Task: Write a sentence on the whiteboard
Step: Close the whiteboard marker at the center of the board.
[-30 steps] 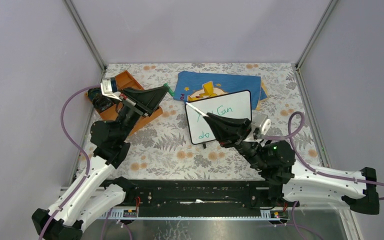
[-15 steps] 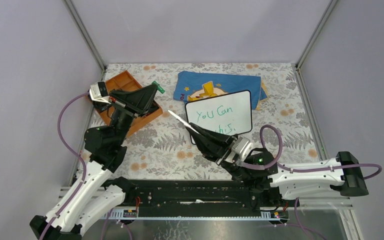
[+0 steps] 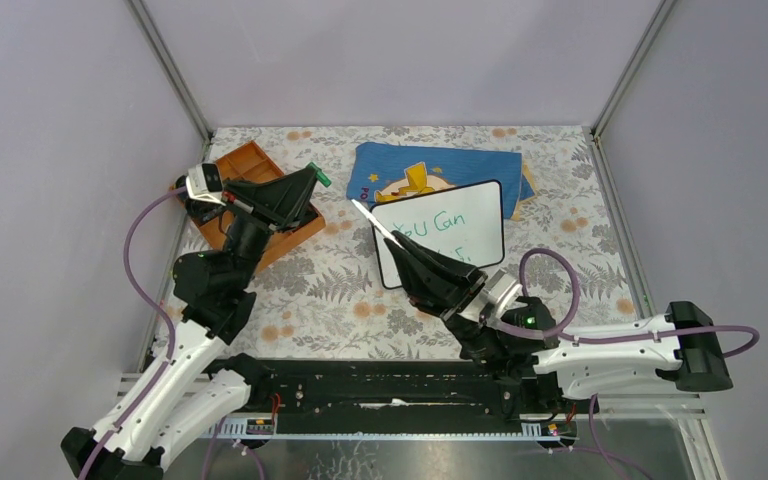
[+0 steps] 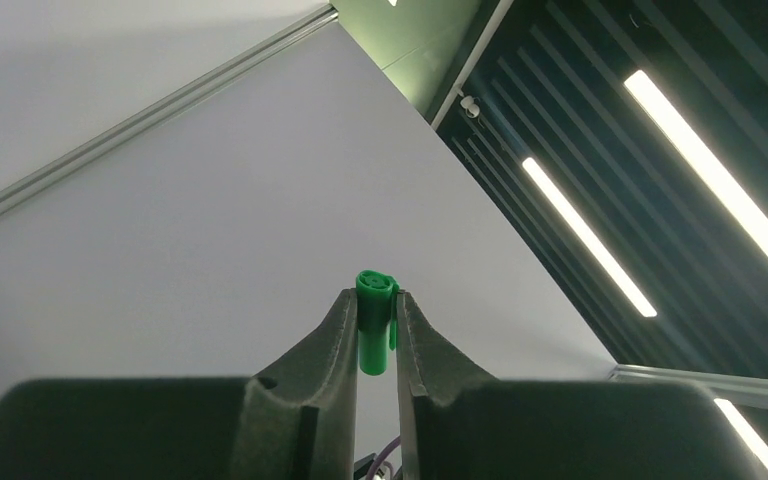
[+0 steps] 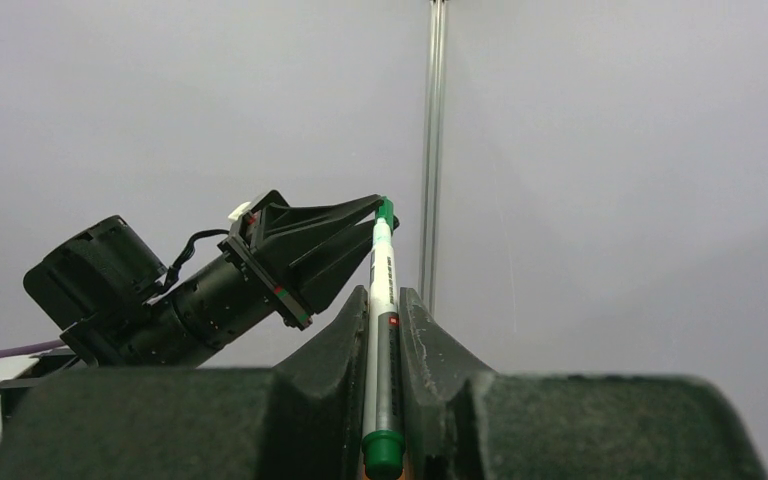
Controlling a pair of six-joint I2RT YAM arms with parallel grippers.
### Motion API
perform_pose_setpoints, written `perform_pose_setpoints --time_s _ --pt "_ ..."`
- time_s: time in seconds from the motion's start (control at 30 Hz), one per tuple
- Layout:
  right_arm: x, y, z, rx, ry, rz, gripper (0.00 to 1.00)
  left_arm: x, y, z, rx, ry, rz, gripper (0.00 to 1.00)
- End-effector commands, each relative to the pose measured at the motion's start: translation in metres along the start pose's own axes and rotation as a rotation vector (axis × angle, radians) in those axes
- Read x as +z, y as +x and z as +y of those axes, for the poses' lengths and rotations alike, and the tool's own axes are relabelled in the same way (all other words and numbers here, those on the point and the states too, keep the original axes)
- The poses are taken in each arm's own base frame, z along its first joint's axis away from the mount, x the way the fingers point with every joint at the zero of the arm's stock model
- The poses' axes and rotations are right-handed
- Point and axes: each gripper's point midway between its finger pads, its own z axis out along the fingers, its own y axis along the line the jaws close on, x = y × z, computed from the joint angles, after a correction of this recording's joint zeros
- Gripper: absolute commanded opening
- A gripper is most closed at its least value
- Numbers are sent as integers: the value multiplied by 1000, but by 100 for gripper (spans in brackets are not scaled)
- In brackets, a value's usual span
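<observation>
The whiteboard [image 3: 480,205] lies on the table in the top view, black-framed. The sentence [image 3: 447,222] is in green marker; "You Can" shows in part, and the second line is mostly hidden behind my right arm. My right gripper [image 3: 401,239] [image 5: 385,297] is shut on a white marker [image 3: 375,222] [image 5: 381,300], tip up and aimed left. My left gripper [image 3: 312,176] [image 4: 376,303] hovers over the tray, shut on the green marker cap [image 3: 318,177] [image 4: 374,335]. In the right wrist view the marker's tip lines up with that cap [image 5: 386,208].
An orange tray [image 3: 250,160] sits at the back left under the left gripper. A blue cloth with a yellow cartoon figure [image 3: 430,165] lies behind the whiteboard. The floral table cover [image 3: 330,290] is ringed by grey walls and metal posts.
My right arm lifted the marker's tip up and left toward the cap. My left gripper shifted slightly left with the cap.
</observation>
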Motion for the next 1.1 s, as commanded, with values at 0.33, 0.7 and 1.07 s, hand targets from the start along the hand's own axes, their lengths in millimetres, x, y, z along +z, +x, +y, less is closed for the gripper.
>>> perform_pose_setpoints --time_s 0.33,0.7,1.07 --pt "22 -19 -7 50 87 -53 0 -4 1 -13 -25 45 14 0" --pt "25 -8 -5 31 95 -20 0 -5 2 -15 -23 54 20 0" --pt "30 -1 -9 36 110 -2 0 -5 4 -11 -31 48 29 0"
